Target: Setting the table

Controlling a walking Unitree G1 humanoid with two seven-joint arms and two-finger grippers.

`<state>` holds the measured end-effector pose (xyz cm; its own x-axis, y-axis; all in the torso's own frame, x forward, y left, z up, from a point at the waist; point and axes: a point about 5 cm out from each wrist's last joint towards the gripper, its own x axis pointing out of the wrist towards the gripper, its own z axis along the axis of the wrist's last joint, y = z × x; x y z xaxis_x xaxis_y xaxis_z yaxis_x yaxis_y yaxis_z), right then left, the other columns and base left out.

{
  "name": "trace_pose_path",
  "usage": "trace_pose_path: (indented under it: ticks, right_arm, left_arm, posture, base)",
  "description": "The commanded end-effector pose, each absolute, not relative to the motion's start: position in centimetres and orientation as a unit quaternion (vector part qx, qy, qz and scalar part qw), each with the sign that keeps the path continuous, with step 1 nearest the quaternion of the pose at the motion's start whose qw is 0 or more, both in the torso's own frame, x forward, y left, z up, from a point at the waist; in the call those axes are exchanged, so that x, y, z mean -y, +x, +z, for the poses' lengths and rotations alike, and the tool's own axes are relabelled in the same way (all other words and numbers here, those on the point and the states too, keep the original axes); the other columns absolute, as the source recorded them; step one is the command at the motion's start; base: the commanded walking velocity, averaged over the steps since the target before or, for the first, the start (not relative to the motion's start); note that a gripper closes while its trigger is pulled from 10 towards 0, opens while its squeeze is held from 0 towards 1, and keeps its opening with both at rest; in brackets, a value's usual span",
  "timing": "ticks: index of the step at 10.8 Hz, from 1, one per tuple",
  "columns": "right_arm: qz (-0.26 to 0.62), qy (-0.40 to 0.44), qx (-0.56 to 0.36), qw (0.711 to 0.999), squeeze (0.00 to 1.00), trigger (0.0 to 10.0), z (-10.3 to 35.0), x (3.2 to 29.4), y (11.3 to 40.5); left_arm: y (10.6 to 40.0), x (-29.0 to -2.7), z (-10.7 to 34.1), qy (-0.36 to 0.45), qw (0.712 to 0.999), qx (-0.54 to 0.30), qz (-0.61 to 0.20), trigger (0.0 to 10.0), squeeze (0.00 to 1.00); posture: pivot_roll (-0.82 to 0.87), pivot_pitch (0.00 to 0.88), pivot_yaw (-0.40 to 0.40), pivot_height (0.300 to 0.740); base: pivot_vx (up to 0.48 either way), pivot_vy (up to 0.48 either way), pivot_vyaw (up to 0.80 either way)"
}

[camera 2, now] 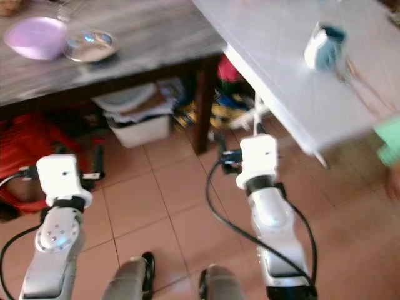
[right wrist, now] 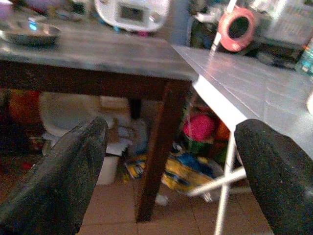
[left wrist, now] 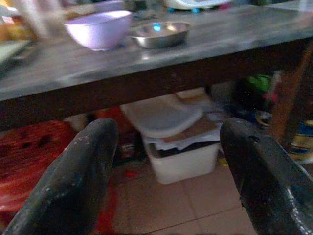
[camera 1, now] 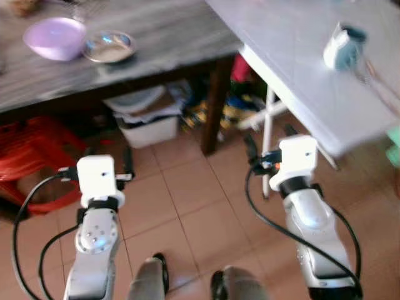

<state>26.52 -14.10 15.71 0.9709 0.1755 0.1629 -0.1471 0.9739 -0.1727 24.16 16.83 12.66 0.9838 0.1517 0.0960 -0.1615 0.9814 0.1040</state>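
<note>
Purple bowl [left wrist: 99, 29] beyond spread fingers [left wrist: 73, 181]

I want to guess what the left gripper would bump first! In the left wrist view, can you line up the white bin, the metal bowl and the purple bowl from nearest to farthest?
From the left gripper, jaws open:
1. and 2. Metal bowl and purple bowl, side by side on the tabletop; too close to call.
3. White bin, on the floor under the dark table.

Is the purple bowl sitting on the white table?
No, the purple bowl sits on the dark wooden table beside a metal dish, while the white table stands to the right.
</note>
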Motion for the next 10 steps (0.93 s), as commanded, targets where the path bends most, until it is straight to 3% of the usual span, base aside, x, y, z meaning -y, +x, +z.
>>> trace_pose_path:
  ticks: [1,2,5,10]
  right_arm:
    - [0.079,-0.083,0.09,0.989,0.0,10.0,15.8,14.6,26.3]
    - [0.082,-0.076,0.088,0.99,0.0,10.0,15.7,14.7,26.3]
    - [0.082,-0.069,0.09,0.99,0.0,10.0,15.8,14.8,26.5]
    - [0.087,-0.066,0.099,0.989,0.0,10.0,14.7,14.2,28.0]
  left_arm:
    - [23.9,-16.7,12.3,0.056,0.995,0.037,0.079,10.0,0.0]
    - [23.9,-16.8,12.2,0.057,0.995,0.035,0.078,10.0,0.0]
    - [24.1,-16.6,12.3,0.065,0.994,0.039,0.073,10.0,0.0]
    - [25.1,-17.0,10.2,0.078,0.992,0.035,0.093,10.0,0.0]
  posture:
    - [-0.03,0.18,-0.038,0.74]
    - [-0.03,0.181,-0.037,0.74]
    - [-0.03,0.178,-0.037,0.74]
    - [0.03,0.0,-0.058,0.74]
  base:
    - [0.0,-0.379,0.78]
    - [0.0,-0.412,0.77]
    - [0.0,-0.424,0.0]
    - [0.0,-0.452,0.0]
